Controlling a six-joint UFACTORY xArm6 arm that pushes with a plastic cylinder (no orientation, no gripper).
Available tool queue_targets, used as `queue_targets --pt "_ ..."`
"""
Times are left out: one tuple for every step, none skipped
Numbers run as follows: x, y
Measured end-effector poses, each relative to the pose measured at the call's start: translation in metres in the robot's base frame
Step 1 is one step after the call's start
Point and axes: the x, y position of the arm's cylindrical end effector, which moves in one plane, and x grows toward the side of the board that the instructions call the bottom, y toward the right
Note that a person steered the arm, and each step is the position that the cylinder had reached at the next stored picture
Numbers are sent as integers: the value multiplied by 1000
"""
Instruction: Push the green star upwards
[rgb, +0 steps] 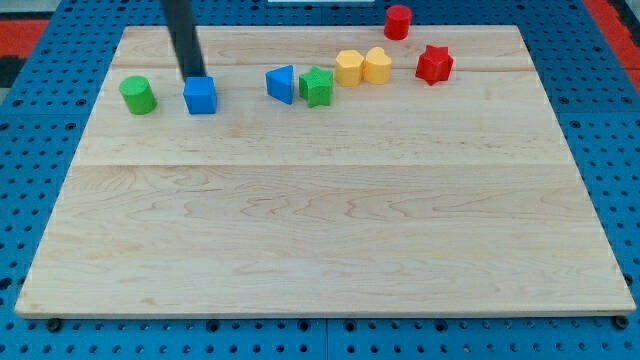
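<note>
**Well right of my tip: green star sitting untouched**

Off to the view's right of my tip (191, 78), w/ a gap between, the green star (317, 87) is lying near the board's (320, 230) top edge. My tip is a bare rod, no jaws to open or close; it's standing at the top edge of the blue cube (200, 96), contact can't be confirmed. Star is looking bright green, chunky, pointed. It's sitting just beside the blue triangle (282, 84) on its tip side, touching or nearly so, w/ a yellow block (349, 68) close on its far side, slightly higher. Green cylinder (138, 95) is sitting left of my tip.
</note>
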Motion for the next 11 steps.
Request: queue_targets --pt "-17 -22" --pt "-20 -34" --pt "-15 -74" --pt "9 -93" --pt "37 -95" --pt "64 -75" --pt "73 -50" --pt "70 -47" --pt "62 -55" --pt "54 -51" --pt "74 -27"
